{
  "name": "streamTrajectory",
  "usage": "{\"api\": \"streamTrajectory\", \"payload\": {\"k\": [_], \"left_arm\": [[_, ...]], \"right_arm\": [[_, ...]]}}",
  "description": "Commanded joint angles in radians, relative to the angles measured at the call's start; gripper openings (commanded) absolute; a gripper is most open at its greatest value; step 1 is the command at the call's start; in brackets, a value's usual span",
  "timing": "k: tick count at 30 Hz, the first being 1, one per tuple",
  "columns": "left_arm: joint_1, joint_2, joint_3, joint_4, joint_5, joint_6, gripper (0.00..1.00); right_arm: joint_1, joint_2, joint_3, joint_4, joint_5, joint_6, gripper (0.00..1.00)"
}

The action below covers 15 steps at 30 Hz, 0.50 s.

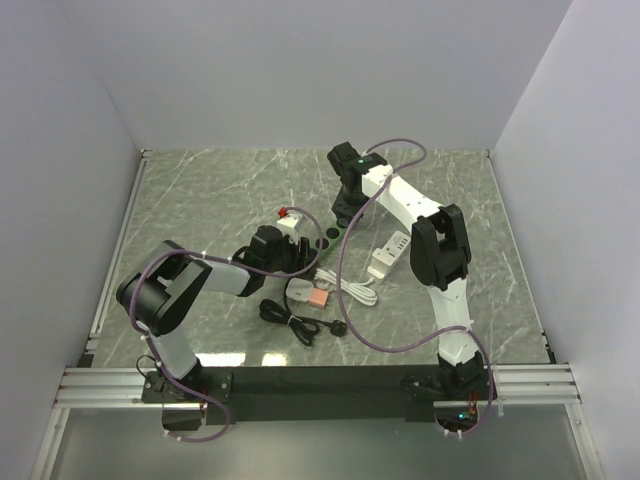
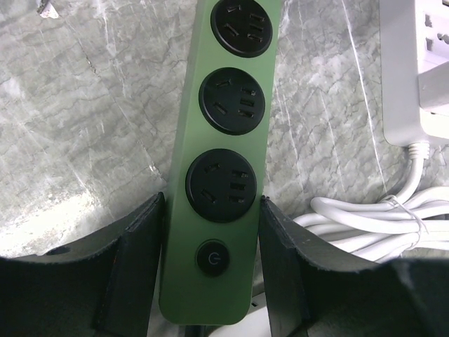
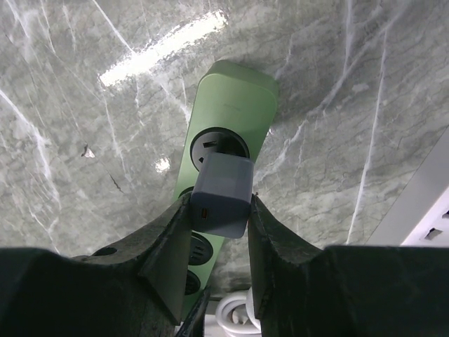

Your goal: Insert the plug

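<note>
Over the far end of the green power strip (image 3: 231,98), our right gripper (image 3: 219,210) has its two fingers closed on the sides of the grey-blue plug (image 3: 224,179), which sits directly in front of the end socket (image 3: 217,144) and covers its near half. The move ahead turns on one relation: the plug's face must meet that socket squarely, so the travel is straight down along the gripper's own axis, across the strip's length and not along it. From the right wrist view the plug looks slightly tilted against the socket ring. The pins are hidden behind its body, so we cannot tell whether they have entered the holes. The strip lies flat on the marble table (image 3: 70,105), its long axis running from our left arm away toward our right. Our left gripper (image 2: 212,232) straddles the switch end, with one finger pressed against each long side, and we judge that it is bracing the strip. The right arm alone is placed to push. A white power strip (image 2: 414,70) and its coiled cable (image 2: 365,217) lie just beside.
</note>
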Motion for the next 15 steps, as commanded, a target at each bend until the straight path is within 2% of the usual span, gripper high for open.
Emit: {"api": "streamTrajectory", "payload": {"k": [1,7,15], "left_arm": [[-0.006,0.026,-0.013,-0.088,0.041,0.007,0.56],[-0.004,0.014,-0.024,-0.074,0.050,0.009,0.55],[-0.004,-0.012,-0.048,-0.059,0.055,0.004,0.54]], "right_arm": [[-0.075,0.142,-0.050,0.052,0.295,-0.137,0.00],[-0.070,0.179,0.008,0.002,0.310,-0.140,0.00],[-0.064,0.153,-0.049,0.020,0.313,-0.132,0.00]]}}
